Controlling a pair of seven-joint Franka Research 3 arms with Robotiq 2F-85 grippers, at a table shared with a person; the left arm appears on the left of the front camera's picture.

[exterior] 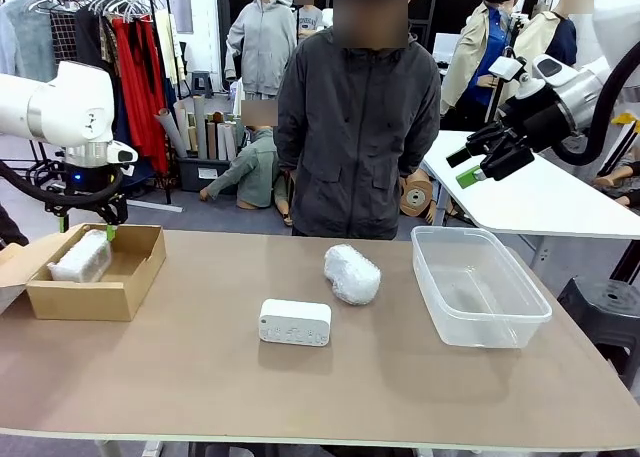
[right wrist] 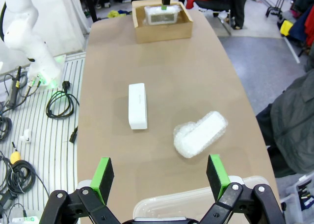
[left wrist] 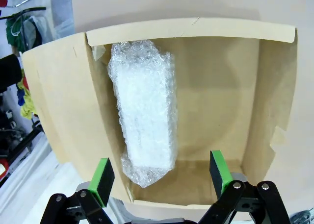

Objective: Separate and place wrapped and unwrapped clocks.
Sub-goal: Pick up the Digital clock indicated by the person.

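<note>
One bubble-wrapped clock (left wrist: pixel 143 111) lies inside the brown cardboard box (left wrist: pixel 230 96), along its left wall. My left gripper (left wrist: pixel 161 172) hangs open just above the box, with nothing between its pads. In the front view this box (exterior: pixel 95 292) sits at the table's left with the wrapped clock (exterior: pixel 80 257) in it and the left gripper (exterior: pixel 88 225) over it. A second wrapped clock (exterior: pixel 352 274) lies mid-table. The bare white block clock (exterior: pixel 295 322) stands in front of it. My right gripper (exterior: pixel 462 167) is open, high above the table's right side.
A clear plastic tub (exterior: pixel 478 285) stands at the right with nothing in it, and its rim (right wrist: pixel 196 204) shows below my right gripper (right wrist: pixel 161 177). A person in a dark jacket (exterior: pixel 355 117) stands at the far edge. A white table (exterior: pixel 530 197) lies beyond on the right.
</note>
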